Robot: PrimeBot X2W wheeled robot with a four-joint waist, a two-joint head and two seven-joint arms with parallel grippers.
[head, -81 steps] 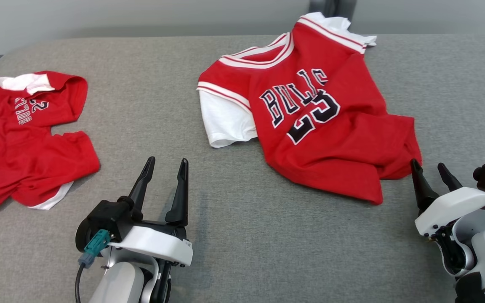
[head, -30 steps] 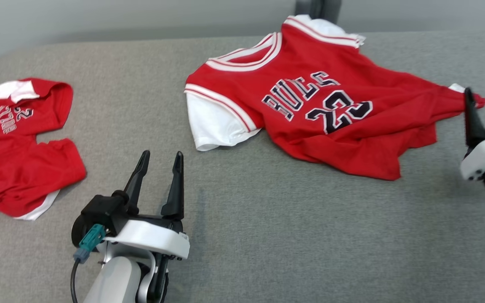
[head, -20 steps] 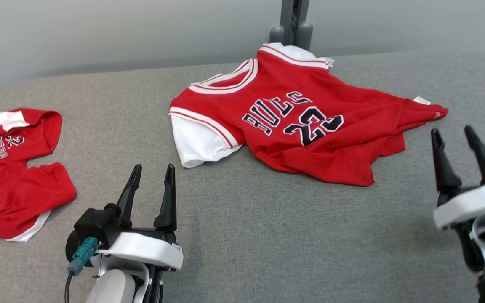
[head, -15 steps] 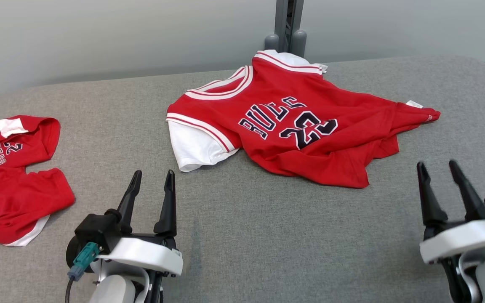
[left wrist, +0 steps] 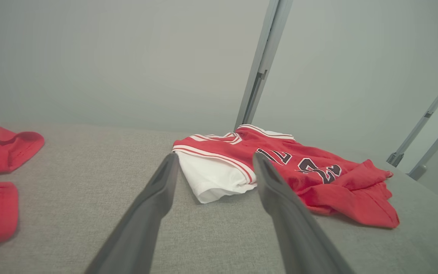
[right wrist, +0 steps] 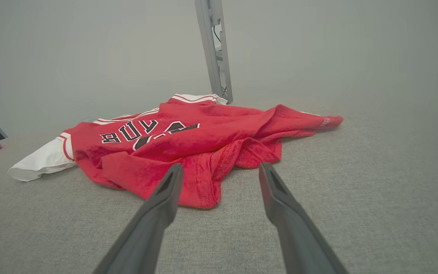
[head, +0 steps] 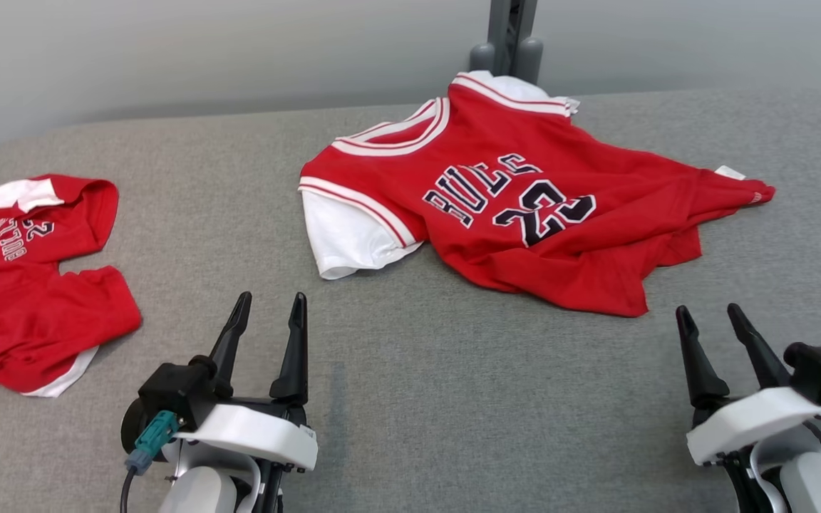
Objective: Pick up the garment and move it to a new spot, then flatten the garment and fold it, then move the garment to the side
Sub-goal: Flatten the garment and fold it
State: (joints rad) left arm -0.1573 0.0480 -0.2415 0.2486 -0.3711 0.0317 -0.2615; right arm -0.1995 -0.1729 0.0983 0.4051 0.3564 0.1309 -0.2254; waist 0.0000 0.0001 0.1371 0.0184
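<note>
Head view puts your garment (head: pixel 524 214), a red jersey with black lettering and the number 23, at the far middle of the grey padded table (head: pixel 417 399). It lies front up and rumpled, its lower part bunched in folds and one hem corner drawn out to a point toward your right. Its white sleeve (head: pixel 343 235) lies on the side toward your left arm. Your right gripper (head: pixel 706 309) sits near the jersey's closest hem without touching it, fingers spread apart and holding nothing. Your left gripper (head: pixel 272 296) is likewise spread and empty, aimed toward the white sleeve but short of it. A second red shirt (head: pixel 26 285) lies crumpled at your far left, well apart from the jersey. A grey post (head: pixel 510 35) rises behind the table, just past the jersey's shoulder.
</note>
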